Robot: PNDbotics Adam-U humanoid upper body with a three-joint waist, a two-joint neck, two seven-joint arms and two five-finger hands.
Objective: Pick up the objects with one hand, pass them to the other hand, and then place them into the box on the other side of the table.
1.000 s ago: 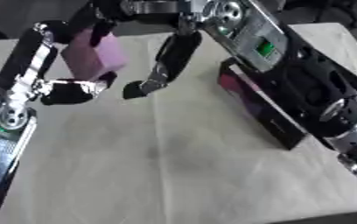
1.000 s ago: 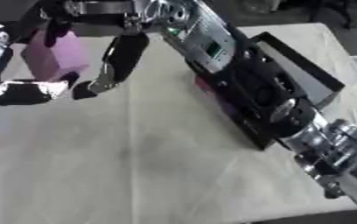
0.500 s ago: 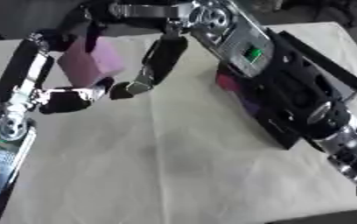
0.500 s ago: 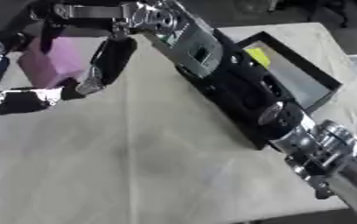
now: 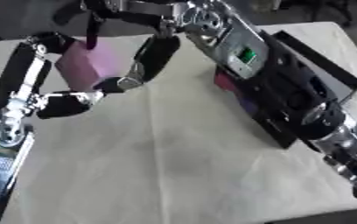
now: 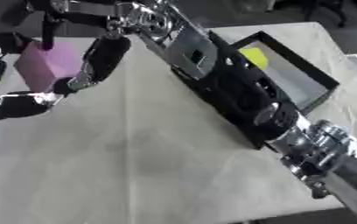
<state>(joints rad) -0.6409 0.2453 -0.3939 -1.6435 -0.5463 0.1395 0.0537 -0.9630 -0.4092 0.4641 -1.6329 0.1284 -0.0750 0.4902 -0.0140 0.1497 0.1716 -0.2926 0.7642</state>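
1. We look down steeply from the head on the table (image 5: pixel 181 166), which lies askew in both frames.
2. We sit close: the right arm (image 5: pixel 288 87) fills the right side of each frame.
3. Both eyes share the pink block (image 6: pixel 47 63) at upper left.
4. Only the right eye sees into the box (image 6: pixel 288 78) at upper right.

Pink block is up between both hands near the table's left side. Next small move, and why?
Probably finish the handover: close the right hand on the pink block before the left hand lets go. The block hangs above the cloth between both hands, and the right fingers lie alongside it rather than clearly wrapped around. The black box on the right side already holds something yellow.
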